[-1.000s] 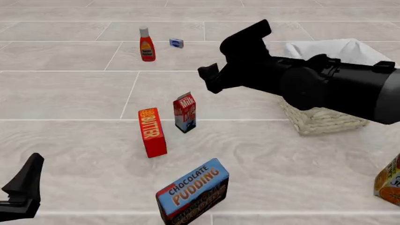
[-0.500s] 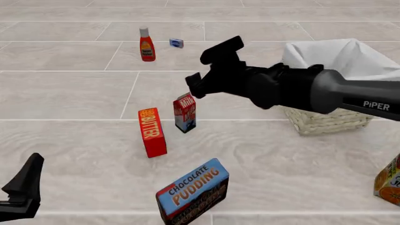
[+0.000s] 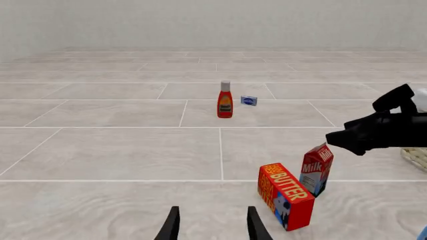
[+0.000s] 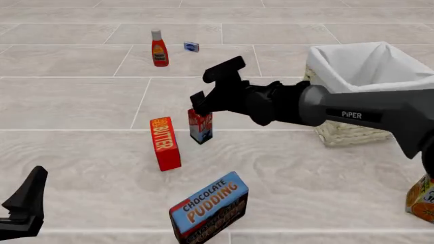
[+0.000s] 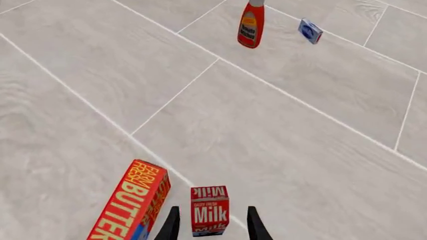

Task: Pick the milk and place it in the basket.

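Down at the near edge of the bench (image 4: 81,203), left gripper (image 4: 27,211) sitting low, far from the work, fingers spread apart with nothing between them. Close by too: chocolate pudding box (image 4: 209,207) lying tilted, and a bit of the orange juice carton (image 4: 422,199) at the right edge.

Further in, red butter box (image 4: 164,143) lying flat. Just beside it, to the right, not touching as far as can be told: the milk (image 4: 200,124), small, red on top and blue below, standing upright. Taller than the butter.

Right gripper (image 4: 209,87) hanging just above the milk, fingers wide apart, not on it yet. From the right wrist view, milk (image 5: 209,210) lined up right between the two fingers (image 5: 171,225).

Probably light and easy to lift. Cardboard, so a bit soft; too hard a squeeze could dent it. Smooth sides, maybe a little slippery. Best held on the two flat sides, around the middle, below the pointy top. Easy to tip over with a bump, and butter close enough to get knocked.

Off to the right and further back, the basket (image 4: 349,133), big, woven, white cloth over the rim. Well apart from the milk.

Far away: ketchup bottle (image 4: 159,48) and a tiny blue box (image 4: 191,47).
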You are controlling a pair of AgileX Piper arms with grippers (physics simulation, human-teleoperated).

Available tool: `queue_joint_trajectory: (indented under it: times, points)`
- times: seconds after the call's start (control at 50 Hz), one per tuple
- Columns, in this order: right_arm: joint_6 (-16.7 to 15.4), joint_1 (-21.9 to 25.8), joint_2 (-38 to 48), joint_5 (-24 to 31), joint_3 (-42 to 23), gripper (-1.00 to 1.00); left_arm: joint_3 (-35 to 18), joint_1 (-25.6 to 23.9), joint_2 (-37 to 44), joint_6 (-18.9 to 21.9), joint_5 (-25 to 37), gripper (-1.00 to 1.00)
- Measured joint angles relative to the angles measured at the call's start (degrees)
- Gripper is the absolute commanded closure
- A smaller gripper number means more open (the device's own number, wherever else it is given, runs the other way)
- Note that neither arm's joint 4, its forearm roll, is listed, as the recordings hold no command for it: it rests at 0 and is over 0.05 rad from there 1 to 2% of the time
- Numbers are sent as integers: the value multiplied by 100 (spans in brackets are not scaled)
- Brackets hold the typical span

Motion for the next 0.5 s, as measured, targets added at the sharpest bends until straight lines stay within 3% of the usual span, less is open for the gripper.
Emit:
queue_joint_trajectory:
  times: [0.5]
  points:
    - [156,91,645,-50,-396,-100,0,0,0,0,0,-100]
